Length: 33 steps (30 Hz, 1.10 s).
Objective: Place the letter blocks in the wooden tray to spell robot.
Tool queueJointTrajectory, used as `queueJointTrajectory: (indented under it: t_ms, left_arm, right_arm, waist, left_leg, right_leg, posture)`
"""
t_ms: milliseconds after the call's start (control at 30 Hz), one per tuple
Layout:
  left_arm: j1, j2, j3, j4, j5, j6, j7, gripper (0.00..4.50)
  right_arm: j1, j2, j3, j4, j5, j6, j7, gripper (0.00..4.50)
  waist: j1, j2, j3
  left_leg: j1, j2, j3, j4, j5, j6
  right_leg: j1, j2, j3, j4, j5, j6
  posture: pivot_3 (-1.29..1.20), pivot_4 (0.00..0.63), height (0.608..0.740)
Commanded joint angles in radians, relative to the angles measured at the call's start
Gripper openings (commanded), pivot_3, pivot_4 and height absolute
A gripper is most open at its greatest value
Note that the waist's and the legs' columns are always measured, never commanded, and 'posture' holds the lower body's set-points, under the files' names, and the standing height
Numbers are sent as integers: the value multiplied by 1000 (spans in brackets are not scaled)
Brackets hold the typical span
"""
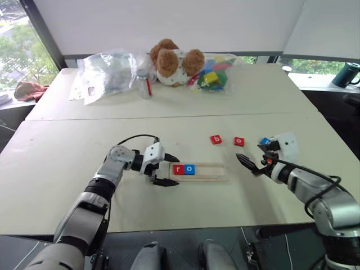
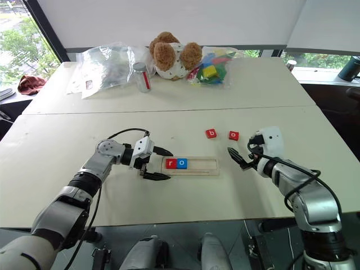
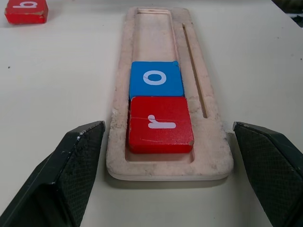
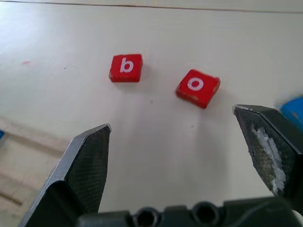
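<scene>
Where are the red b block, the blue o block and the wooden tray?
red b block (image 4: pixel 126 67), right wrist view, top face.
blue o block (image 3: pixel 155 79), left wrist view, top face.
wooden tray (image 1: pixel 216 172), left eye view, empty floor.

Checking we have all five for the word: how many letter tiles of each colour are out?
Red: 3 (red r in the tray; red b, red o loose)
Blue: 2 (blue o in the tray; blue tile loose, letter hidden)
Total: 5

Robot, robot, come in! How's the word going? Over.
Left gripper open at the wooden tray end, right gripper open, both empty. Red r and blue o in. Red b, red o, a blue block wait on table. Nothing blocking.
</scene>
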Motion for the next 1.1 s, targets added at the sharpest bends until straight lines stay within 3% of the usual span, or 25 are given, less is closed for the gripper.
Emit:
queueJointTrajectory:
  t_ms: [33, 267, 467, 600, 767, 800, 867, 1033, 1100]
  left_arm:
    - [48, 98, 76, -137, -37, 85, 14, 4463]
    - [179, 251, 314, -486, -241, 507, 171, 4463]
    - [287, 326, 429, -830, -390, 780, 285, 4463]
    - [358, 331, 468, -951, -439, 853, 359, 4463]
    - [377, 323, 464, -961, -439, 842, 413, 4463]
    - [377, 321, 459, -959, -438, 837, 419, 4500]
    - [380, 317, 450, -959, -436, 829, 428, 4500]
    - [381, 309, 418, -961, -426, 813, 438, 4500]
    - [370, 306, 401, -962, -429, 811, 433, 4500]
  right_arm:
    - [-99, 62, 66, 80, -64, -40, -38, 4500]
    - [-296, 190, 149, 392, -174, -185, -47, 4500]
    - [-396, 235, 137, 517, -188, -151, -54, 4500]
    - [-428, 248, 138, 550, -202, -114, -59, 4500]
    - [-431, 295, 141, 564, -216, -42, -103, 4500]
    - [-430, 300, 142, 570, -230, -38, -119, 4085]
    - [-430, 310, 144, 568, -245, -28, -141, 3696]
    - [-429, 333, 136, 545, -252, -15, -162, 1259]
    - [-435, 337, 120, 515, -254, -10, -181, 1218]
  waist:
    - [-8, 0, 0]
    - [2, -1, 1]
    - [5, 0, 1]
    - [2, 0, 1]
    - [2, 0, 1]
    - [2, 0, 1]
    - [1, 0, 1]
    - [1, 0, 0]
    - [1, 0, 0]
  left_leg:
    - [0, 1, 0, 0, 0, 0]
    - [-2, 0, -1, -1, 0, -1]
    - [-3, -3, -1, -1, 0, -1]
    - [-3, -2, -1, -3, 0, -2]
    - [-3, -2, -1, -3, 1, -3]
    - [-3, -2, -1, -2, 1, -4]
    - [-3, -2, -1, -2, 1, -4]
    - [-2, -2, -1, -3, 2, -4]
    - [-2, -2, -1, -3, 2, -4]
  right_leg:
    - [-1, 1, 1, 1, 0, 0]
    - [-3, -2, 0, 1, 0, 0]
    - [-3, -5, 0, 0, 0, 0]
    - [-4, -5, 0, -1, 0, 0]
    - [-4, -5, 0, 0, 0, 0]
    - [-4, -5, 0, 0, 0, 0]
    - [-4, -5, 0, 0, 0, 0]
    - [-4, -5, 0, 0, 0, 0]
    - [-3, -5, 0, 0, 0, 0]
  posture:
    - [0, 150, 740]
    - [0, 150, 740]
    - [0, 150, 740]
    - [0, 150, 740]
    - [0, 150, 740]
    - [0, 150, 740]
    - [0, 150, 740]
    - [0, 150, 740]
    - [0, 150, 740]
